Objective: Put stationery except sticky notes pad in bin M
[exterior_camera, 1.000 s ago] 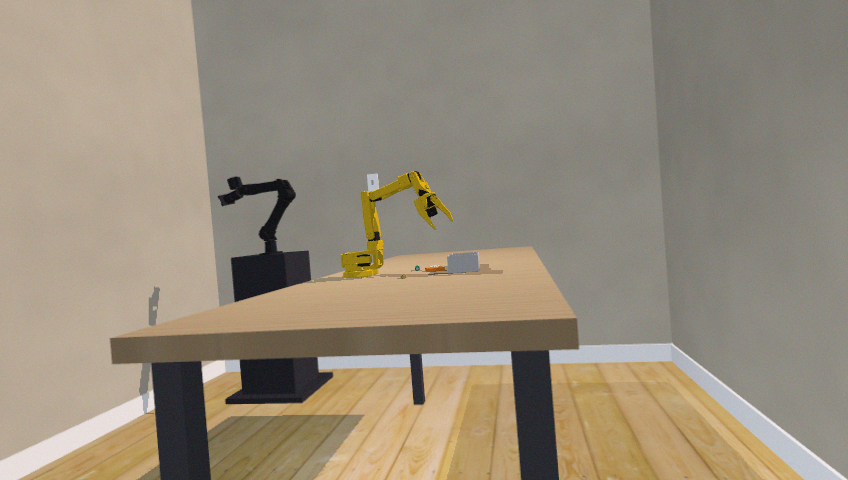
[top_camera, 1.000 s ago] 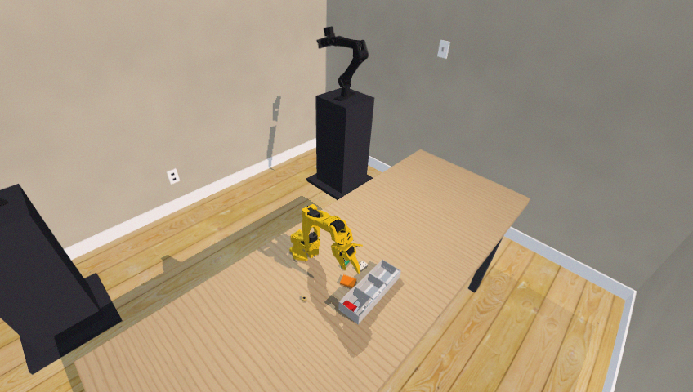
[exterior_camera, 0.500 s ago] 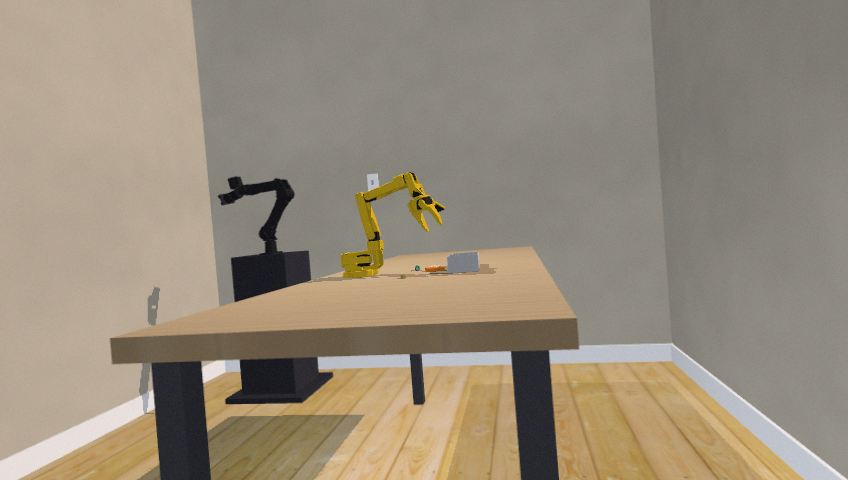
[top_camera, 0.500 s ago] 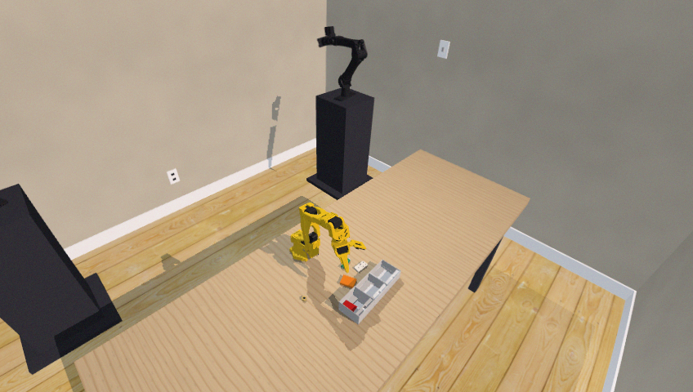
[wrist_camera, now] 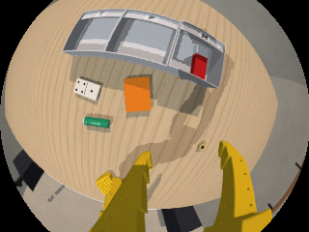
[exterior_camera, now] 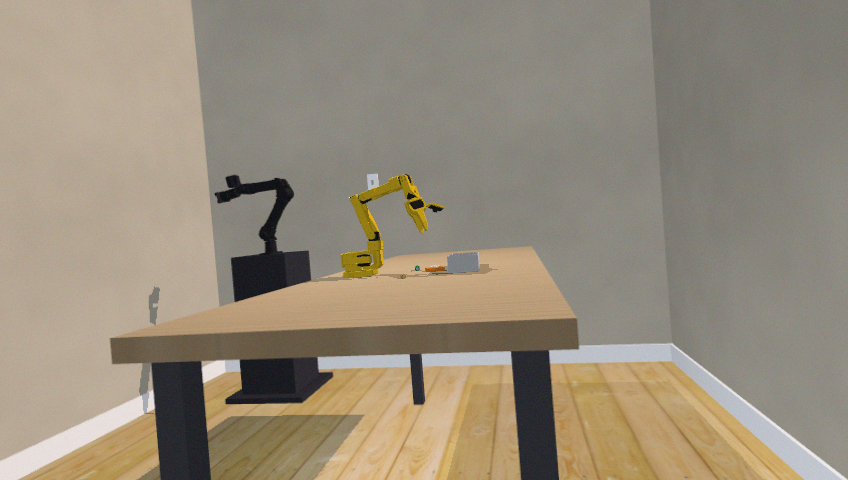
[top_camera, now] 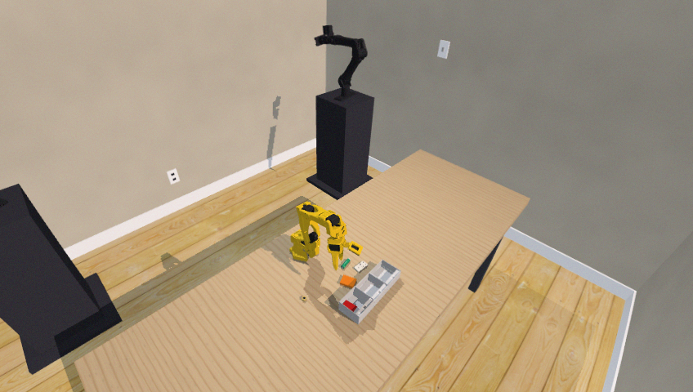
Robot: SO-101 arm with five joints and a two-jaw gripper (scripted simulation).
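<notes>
My gripper (top_camera: 335,263) hangs high above the table, open and empty, and it also shows in the wrist view (wrist_camera: 183,158). Below it lie an orange flat pad (wrist_camera: 137,95), a small green bar (wrist_camera: 97,122) and a white block with dots (wrist_camera: 87,88). A grey three-compartment bin (wrist_camera: 145,42) stands beyond them. A red block (wrist_camera: 199,65) lies in its end compartment. The other two compartments look empty. I cannot read the bin marks. In the top view the pad (top_camera: 347,280) lies beside the bin (top_camera: 369,290).
A tiny round thing (top_camera: 302,298) lies apart on the table, left of the bin, and it also shows in the wrist view (wrist_camera: 201,147). The arm's base (top_camera: 303,245) stands behind the objects. The table edge is just past the bin.
</notes>
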